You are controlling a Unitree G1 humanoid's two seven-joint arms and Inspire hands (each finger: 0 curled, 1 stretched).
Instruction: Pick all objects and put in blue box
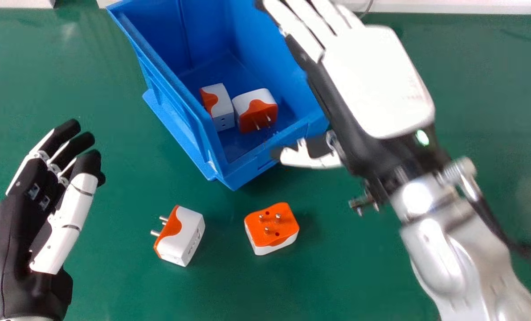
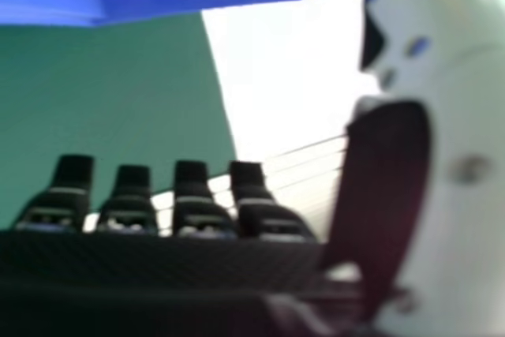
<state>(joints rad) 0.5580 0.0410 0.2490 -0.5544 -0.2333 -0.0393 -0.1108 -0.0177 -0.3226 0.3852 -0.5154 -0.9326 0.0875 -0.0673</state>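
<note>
Right hand (image 1: 377,84), mine: released, fingers straight, over the blue plastic box's (image 1: 265,49) right side. Three-pin plug adapter (image 1: 274,232), orange and white: on the green tabletop (image 1: 114,285), left of that hand and nearer me, pins up. Side-lying plug adapter (image 1: 181,236): farther left, two pins showing, pointing left. Left hand (image 1: 14,236): relaxed, at my left. Box contents: left boxed adapter (image 1: 223,107) and right boxed adapter (image 1: 259,109), side by side

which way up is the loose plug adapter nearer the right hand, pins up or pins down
Pins up: the adapter lies on the green table with its orange face and metal pins toward the camera.
</note>
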